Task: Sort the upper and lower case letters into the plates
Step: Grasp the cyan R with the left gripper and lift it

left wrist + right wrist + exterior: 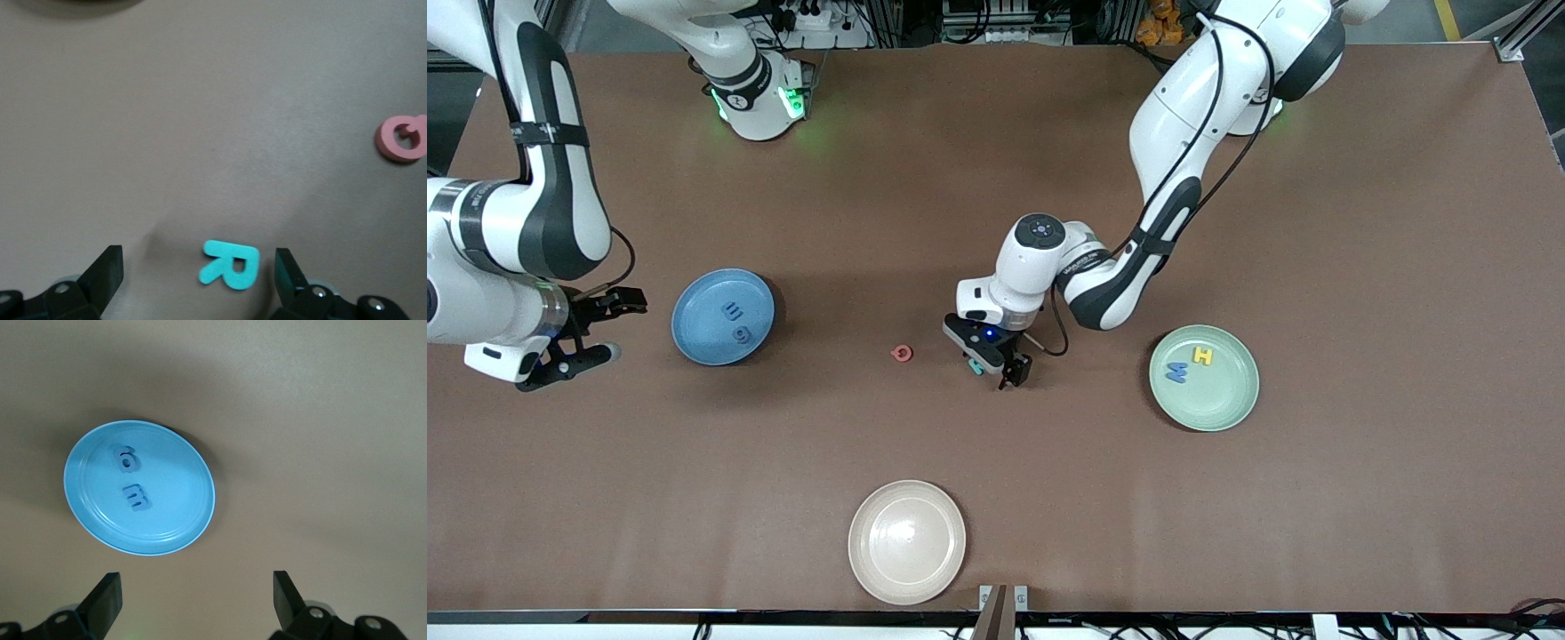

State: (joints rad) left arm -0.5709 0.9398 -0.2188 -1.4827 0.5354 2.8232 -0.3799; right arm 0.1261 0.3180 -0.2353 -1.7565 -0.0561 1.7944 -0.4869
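The small flat teal foam letter R (230, 265) lies mid-counter between my left pincer's (199, 277) spread fingers, probably light, thin and soft, so I'd pinch its outer edges low, while my right pincer (197, 600) waits apart beside the blue plate (193, 463).

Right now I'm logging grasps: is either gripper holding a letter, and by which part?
Nothing is held. The left gripper is open around the teal R on the table, not touching it; the right gripper is open beside the blue plate.

Two letters (735, 322) lie in one plate (694, 333), two (1190, 365) in another (1232, 409); two letters lie between them.
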